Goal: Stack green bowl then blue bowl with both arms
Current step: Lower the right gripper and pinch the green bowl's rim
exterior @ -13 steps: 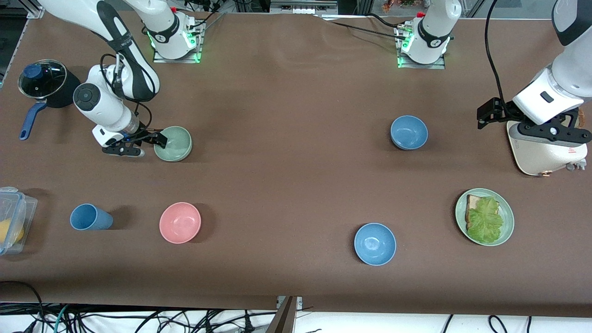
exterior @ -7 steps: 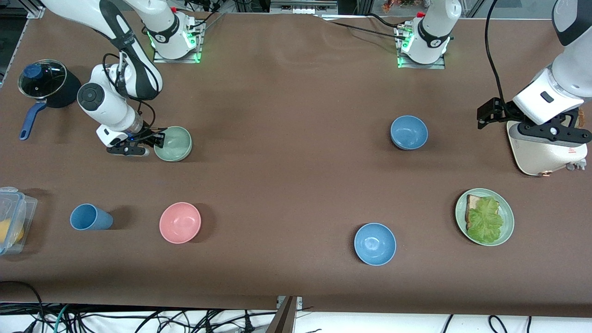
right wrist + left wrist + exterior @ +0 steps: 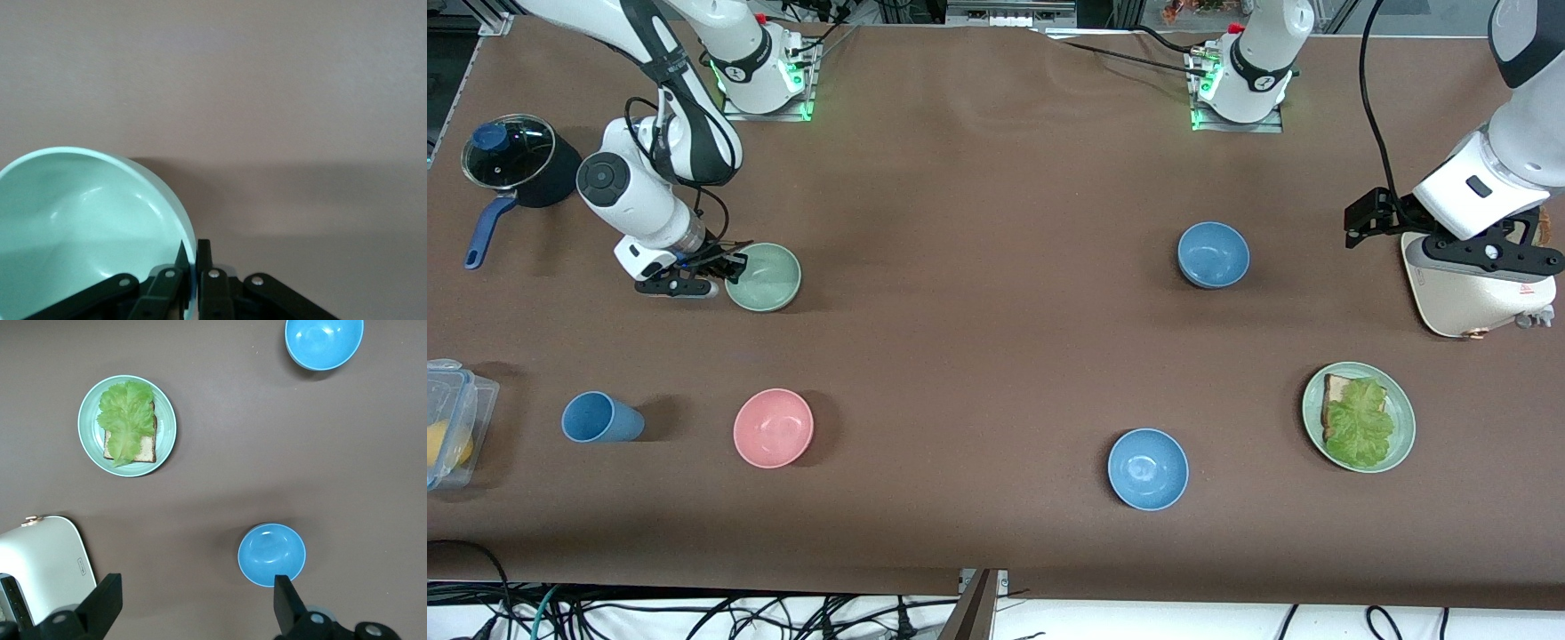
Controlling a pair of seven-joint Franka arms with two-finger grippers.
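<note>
The green bowl (image 3: 765, 278) sits toward the right arm's end of the table. My right gripper (image 3: 732, 264) is shut on its rim, one finger inside and one outside, as the right wrist view shows (image 3: 193, 250); the bowl fills that view's corner (image 3: 87, 220). The steel-blue bowl (image 3: 1213, 254) stands alone toward the left arm's end and also shows in the left wrist view (image 3: 271, 555). My left gripper (image 3: 1494, 253) waits high up by the toaster, wide open and empty (image 3: 197, 607).
A brighter blue bowl (image 3: 1147, 468), pink bowl (image 3: 773, 428) and blue cup (image 3: 600, 417) stand nearer the front camera. A green plate (image 3: 1400, 444) with bread and lettuce, a white toaster (image 3: 1476, 298), a black pot (image 3: 516, 160) and a plastic box (image 3: 454, 418) line the ends.
My right gripper has closed on the green bowl's rim, and the bowl has shifted slightly toward the table's middle. The left arm has not moved.
</note>
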